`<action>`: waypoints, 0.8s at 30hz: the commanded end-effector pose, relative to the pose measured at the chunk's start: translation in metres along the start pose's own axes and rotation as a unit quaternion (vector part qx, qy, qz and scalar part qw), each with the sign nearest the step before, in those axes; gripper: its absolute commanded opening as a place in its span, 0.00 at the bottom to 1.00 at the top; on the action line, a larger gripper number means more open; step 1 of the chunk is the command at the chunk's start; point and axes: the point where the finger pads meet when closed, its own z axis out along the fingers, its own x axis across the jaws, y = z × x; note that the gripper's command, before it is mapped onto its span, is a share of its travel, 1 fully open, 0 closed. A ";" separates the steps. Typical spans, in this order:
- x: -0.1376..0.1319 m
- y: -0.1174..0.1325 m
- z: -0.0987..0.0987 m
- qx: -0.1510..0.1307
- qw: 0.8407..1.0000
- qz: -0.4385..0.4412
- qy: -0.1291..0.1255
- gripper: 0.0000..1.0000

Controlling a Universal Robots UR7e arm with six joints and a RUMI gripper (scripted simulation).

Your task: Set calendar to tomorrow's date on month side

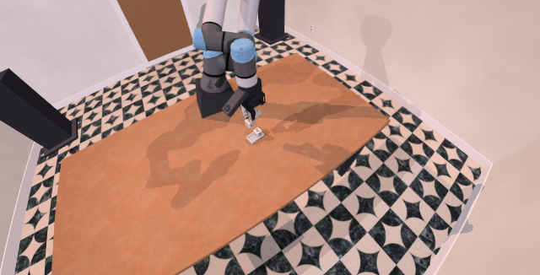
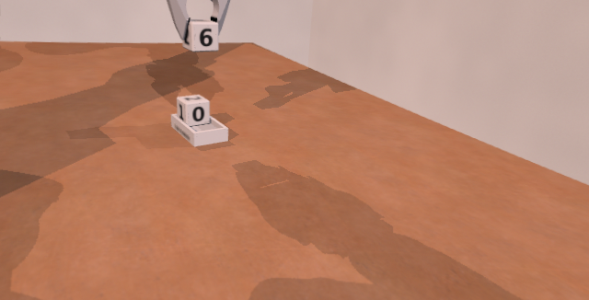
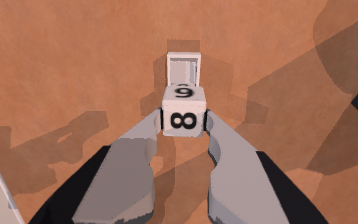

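My gripper [image 2: 201, 28] is shut on a white number cube [image 2: 202, 36] and holds it in the air above the table. That cube shows a 6 to the exterior view. In the wrist view the cube [image 3: 183, 117] shows an 8 toward the camera and a 6 or 9 on its far upper face, with the fingers on its two sides. The white tray [image 2: 199, 130] sits on the brown table below and in front of it. A second cube [image 2: 193, 110] showing 0 sits in the tray's left slot. The tray's other slot [image 3: 183, 72] is empty. In the top view the tray [image 1: 255, 136] is small, just below the gripper [image 1: 250, 119].
The robot's dark base [image 1: 213, 99] stands on the table close behind the tray. A black box [image 1: 31, 112] stands on the floor at the left and a black cabinet [image 1: 272, 9] at the back. The table's edge runs at the right.
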 end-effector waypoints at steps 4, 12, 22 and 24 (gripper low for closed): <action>-0.001 -0.003 0.001 -0.001 1.000 -0.003 -0.001 0.11; 0.000 -0.001 0.011 -0.002 1.000 -0.003 0.001 0.11; 0.000 0.000 0.042 -0.002 1.000 -0.003 0.001 0.11; 0.000 0.000 0.048 -0.002 1.000 -0.003 0.001 0.11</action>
